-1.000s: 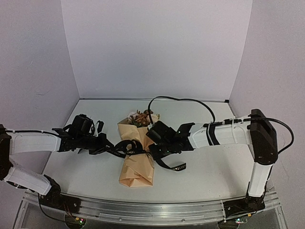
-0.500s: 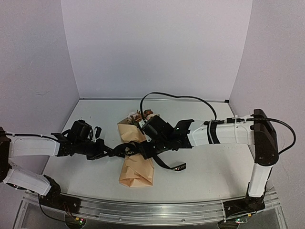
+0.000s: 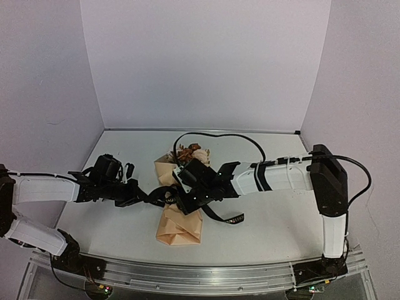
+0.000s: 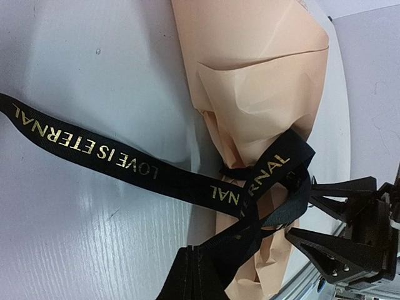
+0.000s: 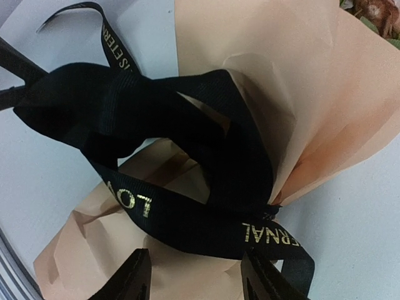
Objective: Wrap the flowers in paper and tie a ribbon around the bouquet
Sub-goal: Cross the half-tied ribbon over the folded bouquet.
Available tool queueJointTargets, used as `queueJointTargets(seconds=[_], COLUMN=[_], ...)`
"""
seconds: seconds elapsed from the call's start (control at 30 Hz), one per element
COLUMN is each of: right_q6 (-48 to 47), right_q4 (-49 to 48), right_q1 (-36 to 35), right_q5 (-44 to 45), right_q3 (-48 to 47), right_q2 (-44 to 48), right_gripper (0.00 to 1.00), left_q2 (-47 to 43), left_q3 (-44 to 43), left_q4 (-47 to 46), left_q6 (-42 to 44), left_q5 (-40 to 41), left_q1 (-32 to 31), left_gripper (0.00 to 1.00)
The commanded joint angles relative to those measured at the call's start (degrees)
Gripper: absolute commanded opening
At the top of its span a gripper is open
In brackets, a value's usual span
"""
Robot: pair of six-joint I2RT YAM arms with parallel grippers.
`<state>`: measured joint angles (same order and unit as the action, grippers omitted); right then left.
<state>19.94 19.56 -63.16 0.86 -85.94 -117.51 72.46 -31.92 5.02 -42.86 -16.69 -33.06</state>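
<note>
Black ribbon (image 5: 206,156) looped round tan paper bouquet (image 3: 181,226) waist — gold lettering.

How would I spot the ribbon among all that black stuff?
On the white table, find the tan paper cone. The ribbon wraps its narrow middle. Unlike the round cables nearby, it is flat fabric with gold lettering.

Top camera high, looking down, wrist cameras close — all share bouquet (image 3: 180,226) and ribbon (image 4: 125,159)
</note>
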Motion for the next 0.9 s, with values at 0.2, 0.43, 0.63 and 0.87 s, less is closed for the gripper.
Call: queueJointTargets(seconds=[0.2, 0.43, 0.63, 0.87], right_q6=[-0.11, 0.65, 2.36, 7.47], right_q4=[-0.31, -0.24, -0.16, 1.61], right_q1=[0.08, 0.27, 0.20, 0.20], right_q5=[6.28, 6.36, 7.03, 4.96], right_q3=[-4.55, -5.68, -3.12, -3.08], right_q2=[-1.91, -2.79, 0.52, 4.08], right_gripper=[0.43, 0.23, 0.00, 0.00], left_q2=[0.94, 1.41, 0.73, -0.11], left_q3=[-3.64, -4.14, -4.41, -2.28], left_q4=[0.67, 0.71, 1.54, 1.64], left_q6=[1.69, 1.93, 1.51, -0.67], left_q5=[0.18, -0.07, 0.41, 1.15], left_q1=[-0.08, 0.01, 0.09, 0.10], left_gripper=[0.02, 0.02, 0.02, 0.01])
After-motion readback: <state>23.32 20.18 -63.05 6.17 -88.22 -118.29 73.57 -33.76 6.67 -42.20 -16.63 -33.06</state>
